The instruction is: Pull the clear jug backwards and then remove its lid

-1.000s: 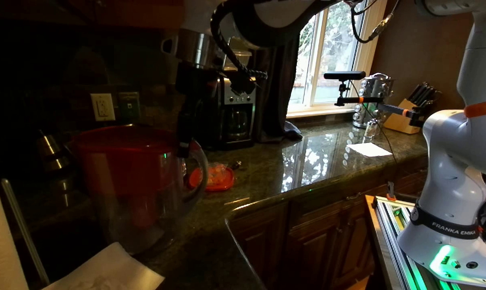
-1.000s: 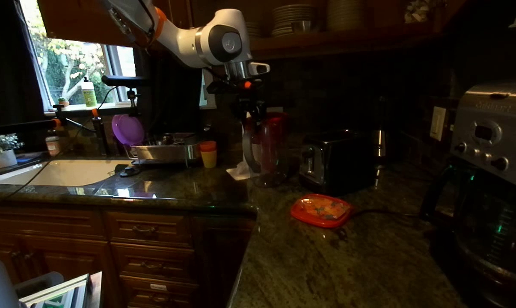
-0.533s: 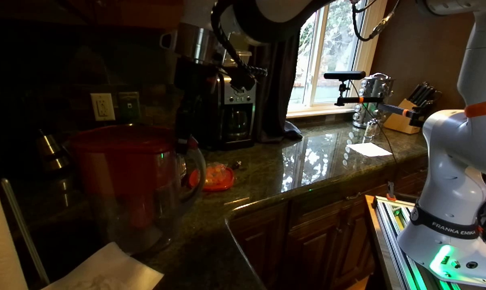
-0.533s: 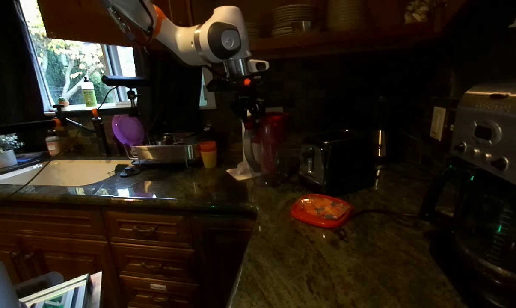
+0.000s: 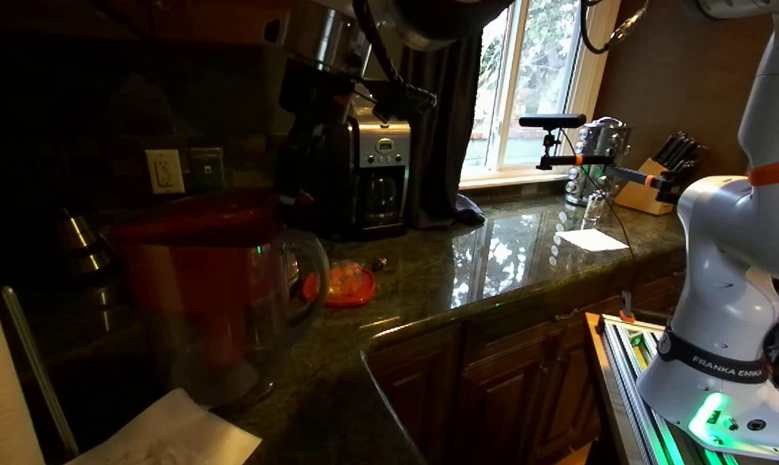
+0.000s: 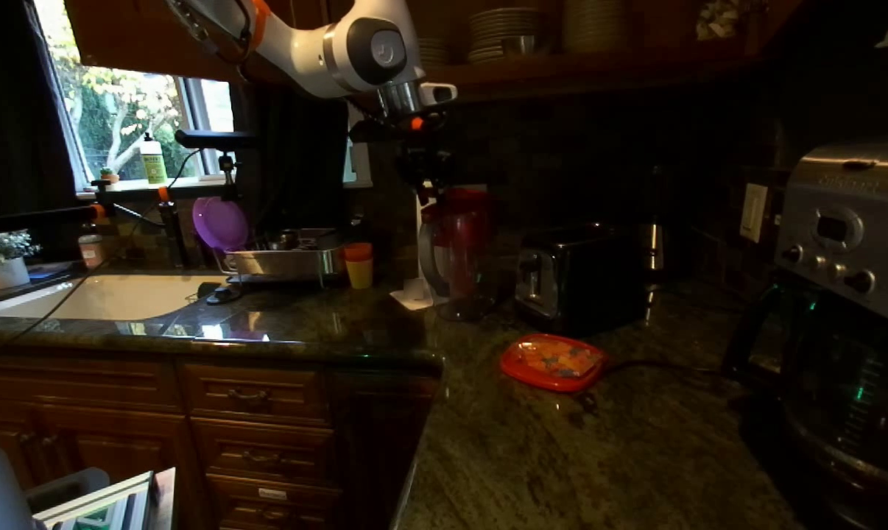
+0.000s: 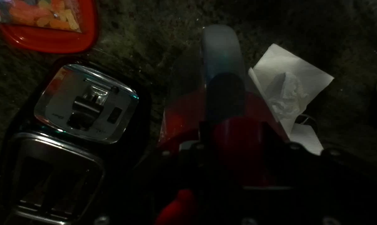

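The clear jug (image 5: pixel 212 290) stands upright on the counter, its red upper section and side handle visible; it also shows in an exterior view (image 6: pixel 464 250) and, by its handle, in the wrist view (image 7: pixel 224 53). The red lid (image 5: pixel 225 210) is tilted on the jug, its handle-side end raised off the rim and its far end low on the rim. My gripper (image 5: pixel 294 197) is above the jug's handle, closed on the lid's tab (image 7: pixel 238 140), which sits between the dark fingers in the wrist view. The fingers are poorly lit.
A black toaster (image 6: pixel 584 280) stands close beside the jug. A small orange-red dish (image 6: pixel 554 361) with a bag lies on the counter. A coffee maker (image 5: pixel 384 155) stands behind. White paper (image 7: pixel 291 78) lies near the jug. A shelf with plates (image 6: pixel 504 33) hangs above.
My gripper has risen and drawn slightly back. The lid's handle-side end has come up with it, so the lid has gone from flat to tilted. The jug stays about where it was.
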Robot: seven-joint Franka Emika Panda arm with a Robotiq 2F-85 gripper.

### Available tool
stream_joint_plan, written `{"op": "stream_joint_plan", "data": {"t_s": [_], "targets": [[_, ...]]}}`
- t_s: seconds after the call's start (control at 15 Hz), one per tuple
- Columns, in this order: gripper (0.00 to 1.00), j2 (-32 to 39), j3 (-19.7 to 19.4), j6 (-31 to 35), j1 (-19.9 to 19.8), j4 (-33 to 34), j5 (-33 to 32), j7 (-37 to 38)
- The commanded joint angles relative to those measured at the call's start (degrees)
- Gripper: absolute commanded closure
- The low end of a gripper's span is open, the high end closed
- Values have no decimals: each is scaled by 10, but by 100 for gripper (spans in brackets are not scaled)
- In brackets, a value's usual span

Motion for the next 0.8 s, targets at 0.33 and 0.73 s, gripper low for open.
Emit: {"op": "stream_joint_plan", "data": {"t_s": [0.33, 0.73], "targets": [[84, -14, -2, 114, 0, -16, -60, 73], [20, -15, -10, 223, -2, -29, -137, 139]]}}
